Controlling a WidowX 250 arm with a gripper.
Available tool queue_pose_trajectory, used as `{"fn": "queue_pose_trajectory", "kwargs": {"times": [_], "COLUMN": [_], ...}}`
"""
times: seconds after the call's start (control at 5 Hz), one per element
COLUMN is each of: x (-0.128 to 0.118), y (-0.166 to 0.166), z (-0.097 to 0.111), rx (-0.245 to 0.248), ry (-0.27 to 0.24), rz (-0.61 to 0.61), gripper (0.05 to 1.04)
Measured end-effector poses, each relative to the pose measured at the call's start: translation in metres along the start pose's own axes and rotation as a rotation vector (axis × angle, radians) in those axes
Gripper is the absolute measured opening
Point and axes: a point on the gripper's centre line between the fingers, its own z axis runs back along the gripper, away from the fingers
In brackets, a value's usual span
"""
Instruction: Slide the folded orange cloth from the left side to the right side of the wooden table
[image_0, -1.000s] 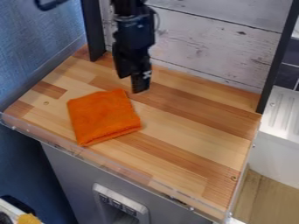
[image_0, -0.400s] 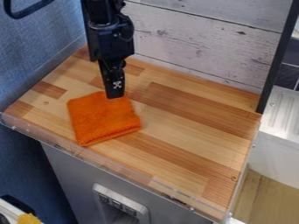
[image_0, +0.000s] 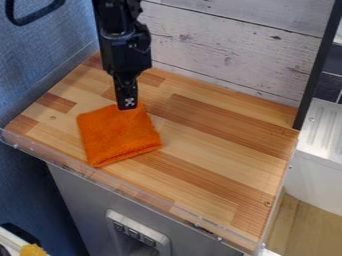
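See black gripper (image_0: 127, 104) hanging down in upper left of view, right at far edge of folded orange cloth (image_0: 119, 135); cannot tell whether open or closed, nor whether touching cloth; find cloth lying on left part of wooden worktop (image_0: 220, 145); note whitewashed plank wall (image_0: 227, 55) behind, blue wall (image_0: 40, 60) at left, black post (image_0: 315, 70) at right; clear strip (image_0: 143, 191) along front edge.

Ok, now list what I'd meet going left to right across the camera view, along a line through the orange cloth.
Blue wall → orange cloth on the wooden top → black post → white ribbed surface.
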Motion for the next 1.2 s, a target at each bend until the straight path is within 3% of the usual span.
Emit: {"fn": "queue_pose_trajectory", "kwargs": {"times": [0.2,0.8,1.2], "x": [-0.002,-0.009,0.007], "y": [-0.002,-0.007,-0.019], "z": [-0.009,-0.036,-0.041], "rx": [-0.021,-0.025,0.006], "ry": [0.01,0.04,0.069], "rz": [-0.018,0.005,0.221], "gripper": [0.068,0.059,0.059]}}
